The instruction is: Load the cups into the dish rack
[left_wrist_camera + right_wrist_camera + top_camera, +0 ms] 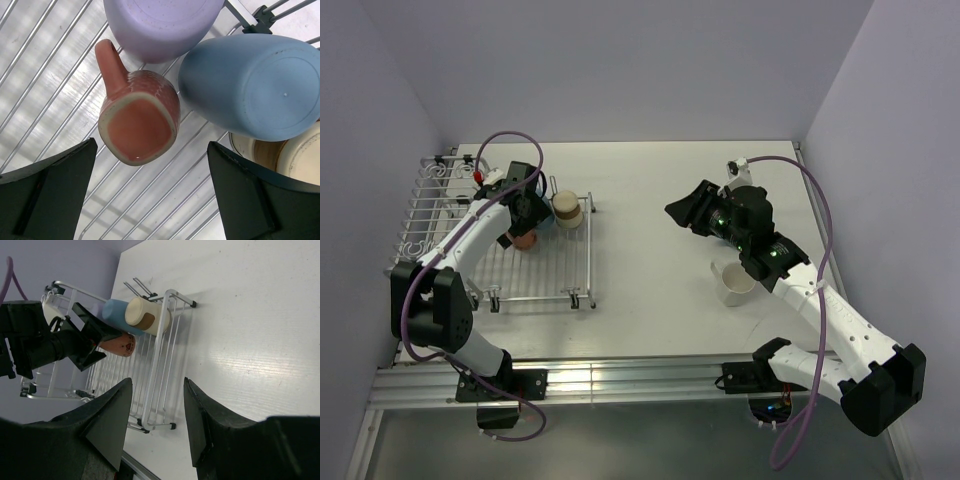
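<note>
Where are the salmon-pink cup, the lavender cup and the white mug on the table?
salmon-pink cup [137,125]: left wrist view, on the flat end facing the camera.
lavender cup [160,12]: left wrist view, on its flat end.
white mug [737,283]: top external view, inside its open mouth.

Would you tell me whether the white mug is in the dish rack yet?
Not yet: the white mug stands on the table, apart from the dish rack.

Cream cup [567,210] in dish rack [540,277], white mug [735,284] outside

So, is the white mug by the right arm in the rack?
No, the white mug stands on the table next to the right arm, well away from the dish rack.
</note>
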Action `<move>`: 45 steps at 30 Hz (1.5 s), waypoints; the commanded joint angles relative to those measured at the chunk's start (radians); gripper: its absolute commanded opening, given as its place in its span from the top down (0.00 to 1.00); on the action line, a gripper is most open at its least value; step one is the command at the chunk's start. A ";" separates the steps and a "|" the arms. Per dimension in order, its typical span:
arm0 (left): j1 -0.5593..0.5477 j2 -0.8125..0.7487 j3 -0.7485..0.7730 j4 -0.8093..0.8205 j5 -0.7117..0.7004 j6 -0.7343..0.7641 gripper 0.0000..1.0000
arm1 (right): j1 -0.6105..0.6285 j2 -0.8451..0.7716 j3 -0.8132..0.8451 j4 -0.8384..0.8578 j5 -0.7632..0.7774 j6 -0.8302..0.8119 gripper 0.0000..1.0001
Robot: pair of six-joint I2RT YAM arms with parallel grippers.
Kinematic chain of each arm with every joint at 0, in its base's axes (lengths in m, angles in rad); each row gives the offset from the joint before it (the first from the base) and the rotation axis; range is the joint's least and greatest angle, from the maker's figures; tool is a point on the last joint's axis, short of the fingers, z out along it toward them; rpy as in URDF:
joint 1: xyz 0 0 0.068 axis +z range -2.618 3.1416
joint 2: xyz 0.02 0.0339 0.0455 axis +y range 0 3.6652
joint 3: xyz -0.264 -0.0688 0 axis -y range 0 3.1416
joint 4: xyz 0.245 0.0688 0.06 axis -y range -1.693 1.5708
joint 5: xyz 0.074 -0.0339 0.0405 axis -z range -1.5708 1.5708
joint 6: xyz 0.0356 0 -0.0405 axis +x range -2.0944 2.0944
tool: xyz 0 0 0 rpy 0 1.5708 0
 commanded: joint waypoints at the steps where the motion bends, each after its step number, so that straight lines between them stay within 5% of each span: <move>1: 0.029 -0.037 0.005 -0.086 -0.036 -0.031 0.01 | 0.000 -0.003 0.013 0.019 0.001 -0.017 0.47; 16: -0.103 -0.092 0.048 -0.141 -0.105 -0.063 0.01 | 0.000 -0.005 0.027 -0.014 0.032 -0.036 0.47; 27: -0.238 -0.217 0.134 -0.170 -0.127 0.041 0.01 | -0.032 0.072 0.114 -0.249 0.410 -0.152 0.43; 38: -0.273 -0.433 0.068 0.075 0.197 0.273 0.01 | -0.205 0.309 0.235 -0.349 0.515 -0.229 0.44; 45: -0.275 -0.456 0.060 0.090 0.234 0.296 0.01 | -0.256 0.414 0.268 -0.349 0.489 -0.247 0.47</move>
